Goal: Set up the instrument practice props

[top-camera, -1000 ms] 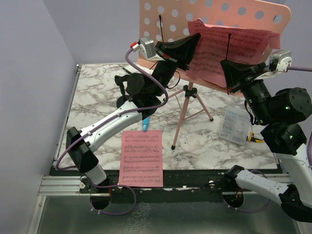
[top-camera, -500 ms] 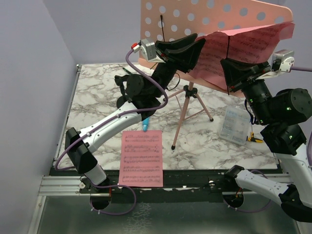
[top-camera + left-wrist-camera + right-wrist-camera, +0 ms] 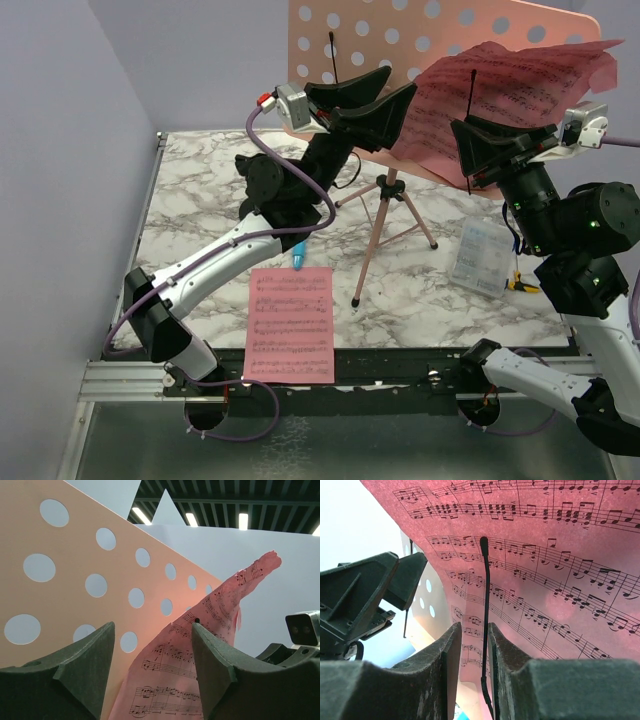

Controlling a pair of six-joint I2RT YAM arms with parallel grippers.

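A marble-patterned table (image 3: 200,215) carried a pink sheet-music page (image 3: 291,322) at its near edge, the music stand (image 3: 372,245) on tripod legs, a clear plastic box (image 3: 478,255) and, half-hidden, apparently a light-blue stick (image 3: 300,262).

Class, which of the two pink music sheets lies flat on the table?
The near-edge sheet; the other sheet is up at the stand.

A robotics lab cell: bare partition walls (image 3: 60,150), marble-print table (image 3: 200,200), aluminium rail (image 3: 130,378), strip-lit open ceiling (image 3: 225,500).

Props around the music stand (image 3: 70,550)
The salmon stand is upright. One pink page (image 3: 500,90) curls against its desk, a second page (image 3: 291,322) lies flat before its legs, and the blue stick (image 3: 299,262) is left of them.
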